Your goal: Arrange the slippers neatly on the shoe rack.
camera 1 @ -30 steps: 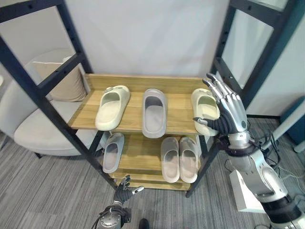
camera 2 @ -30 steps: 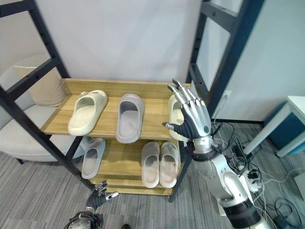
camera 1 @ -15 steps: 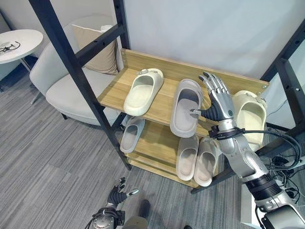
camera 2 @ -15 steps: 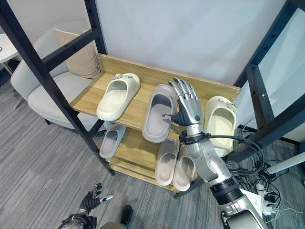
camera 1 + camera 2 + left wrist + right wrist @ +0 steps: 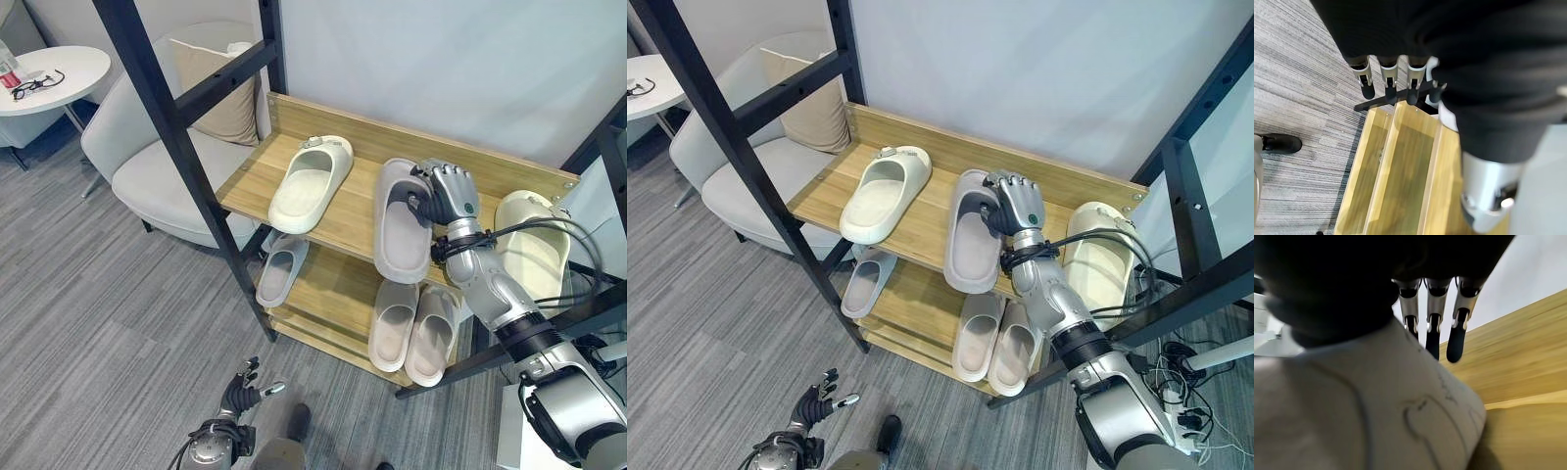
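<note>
The grey moulded foam slipper (image 5: 402, 220) lies toe-up in the middle of the top board of the wooden shoe rack with black metal uprights (image 5: 294, 181), its heel hanging slightly over the front edge. Half a second ago the right hand (image 5: 443, 192) hovered spread-fingered just off the strap; now it has dropped onto the slipper's strap at about 2 o'clock from its middle, fingers curled over the upper and thumb tucked inside, so it is grasping the slipper. I judge this the start of shifting it toward a partner.

At 9 o'clock from it the cream foam slipper (image 5: 311, 183) sits angled; at 3 o'clock the second cream slipper (image 5: 534, 250) rests at the rack's right end, well apart from its mate. On the lower shelf lie a lone pale grey slipper (image 5: 282, 272) and a pale grey pair (image 5: 416, 320).

The left hand (image 5: 243, 390) hangs low at 7 o'clock, fingers relaxed, holding nothing.
</note>
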### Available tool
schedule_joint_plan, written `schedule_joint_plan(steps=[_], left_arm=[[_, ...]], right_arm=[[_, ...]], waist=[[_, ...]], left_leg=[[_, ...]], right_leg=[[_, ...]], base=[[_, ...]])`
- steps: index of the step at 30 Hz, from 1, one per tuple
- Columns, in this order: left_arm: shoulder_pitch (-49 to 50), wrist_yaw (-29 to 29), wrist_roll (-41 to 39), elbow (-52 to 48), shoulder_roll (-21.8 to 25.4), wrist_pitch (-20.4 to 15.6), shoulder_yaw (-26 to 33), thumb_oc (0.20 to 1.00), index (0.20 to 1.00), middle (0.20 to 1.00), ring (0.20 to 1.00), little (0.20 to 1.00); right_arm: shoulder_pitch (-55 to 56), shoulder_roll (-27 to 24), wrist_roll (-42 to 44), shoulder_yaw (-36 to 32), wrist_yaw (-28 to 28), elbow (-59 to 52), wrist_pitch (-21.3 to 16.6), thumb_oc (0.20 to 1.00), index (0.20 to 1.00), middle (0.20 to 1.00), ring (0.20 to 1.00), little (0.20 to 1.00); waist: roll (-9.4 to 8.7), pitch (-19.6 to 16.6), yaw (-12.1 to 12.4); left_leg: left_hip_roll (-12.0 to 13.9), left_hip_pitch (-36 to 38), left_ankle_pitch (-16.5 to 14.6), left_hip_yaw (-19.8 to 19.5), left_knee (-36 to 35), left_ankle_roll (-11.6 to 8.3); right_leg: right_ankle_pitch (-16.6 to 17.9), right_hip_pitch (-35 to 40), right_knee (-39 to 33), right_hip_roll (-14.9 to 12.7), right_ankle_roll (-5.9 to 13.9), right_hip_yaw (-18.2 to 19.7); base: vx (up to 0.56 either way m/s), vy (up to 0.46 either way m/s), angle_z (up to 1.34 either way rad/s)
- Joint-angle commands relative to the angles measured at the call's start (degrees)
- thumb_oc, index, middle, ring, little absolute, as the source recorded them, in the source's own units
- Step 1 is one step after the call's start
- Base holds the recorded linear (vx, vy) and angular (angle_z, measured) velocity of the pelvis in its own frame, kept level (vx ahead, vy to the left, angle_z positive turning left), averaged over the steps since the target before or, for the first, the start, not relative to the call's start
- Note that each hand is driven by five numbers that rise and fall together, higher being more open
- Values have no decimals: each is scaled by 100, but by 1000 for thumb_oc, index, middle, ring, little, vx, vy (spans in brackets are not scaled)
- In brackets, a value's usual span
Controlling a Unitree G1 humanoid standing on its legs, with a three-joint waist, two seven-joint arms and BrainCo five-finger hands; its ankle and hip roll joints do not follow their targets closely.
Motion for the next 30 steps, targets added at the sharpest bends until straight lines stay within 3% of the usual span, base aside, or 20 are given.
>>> schedule_joint_plan(steps=[1, 7, 9, 14, 15, 16, 18, 23, 27, 30], left_arm=[[-273, 9, -218, -195, 209, -302, -167, 1000, 1000, 1000, 1000, 1000], [-254, 57, -131, -211, 145, -228, -24, 1000, 1000, 1000, 1000, 1000], [-192, 145, 23, -243, 38, -165, 197, 1000, 1000, 1000, 1000, 1000], [-54, 244, 92, -264, -56, -128, 290, 1000, 1000, 1000, 1000, 1000], [-9, 323, 42, -259, -89, -106, 245, 1000, 1000, 1000, 1000, 1000], [5, 313, -6, -283, -86, -112, 224, 1000, 1000, 1000, 1000, 1000], [-40, 342, -133, -169, -90, -164, 204, 1000, 1000, 1000, 1000, 1000], [-280, 323, -33, 218, -85, -200, 87, 1000, 1000, 1000, 1000, 1000], [-400, 367, 9, 265, -129, -286, 64, 1000, 1000, 1000, 1000, 1000], [-370, 462, -91, 291, -233, -323, 105, 1000, 1000, 1000, 1000, 1000]], right_arm=[[-431, -377, 438, 214, -117, 103, 59, 200, 200, 200, 200, 200], [348, -187, 714, -459, -204, -1456, -207, 200, 200, 200, 200, 200], [1274, 86, 747, -1125, -366, -3086, -581, 200, 200, 200, 200, 200], [1946, 382, 1123, -1291, -238, -4440, -1036, 200, 200, 200, 200, 200], [2135, 615, 2320, -799, 171, -4981, -1573, 200, 200, 200, 200, 200], [2062, 671, 2830, -462, 501, -5043, -1718, 200, 200, 200, 200, 200], [1813, 840, 3456, 152, 965, -5001, -1828, 200, 200, 200, 200, 200], [1624, 1125, 3839, 890, 1479, -4754, -1839, 200, 200, 200, 200, 200], [1700, 1099, 3447, 1481, 1864, -4196, -1691, 200, 200, 200, 200, 200], [1861, 817, 1829, 1510, 1451, -3633, -1455, 200, 200, 200, 200, 200]], waist=[[26, -125, 247], [107, -136, 140], [162, -125, -10], [180, -139, -158], [190, -147, -245], [192, -144, -236], [208, -133, -148], [231, -108, -63], [257, -37, -75], [300, 63, -112]], left_leg=[[66, 464, -835, 10, -12, -27], [89, 532, -849, 10, -12, -26], [118, 546, -844, 31, -12, -26], [163, 567, -829, 64, -12, -48], [215, 560, -773, 92, -12, -91], [235, 539, -747, 81, -12, -117], [253, 499, -686, 18, -12, -163], [274, 434, -621, -120, -12, -231], [288, 480, -629, -122, -12, -234], [286, 494, -644, -104, -12, -217]], right_leg=[[-91, 80, -26, -296, 353, 405], [-152, 102, -26, -262, 314, 438], [-182, 80, -26, -229, 291, 488], [-200, 84, -26, -202, 267, 531], [-208, 90, -26, -174, 240, 511], [-224, 104, -26, -157, 225, 471], [-245, 132, -26, -124, 192, 394], [-287, 162, 4, -92, 150, 242], [-298, 187, 34, -88, 137, 205], [-303, 160, 52, -87, 146, 192]], base=[[0, 0, 0], [2, -2, 1], [-5, -32, 7], [-41, -37, -3], [-104, -61, -17], [-127, -72, -11], [-79, -54, 7], [-32, -36, 26], [-3, -11, 11], [0, 0, 0]])
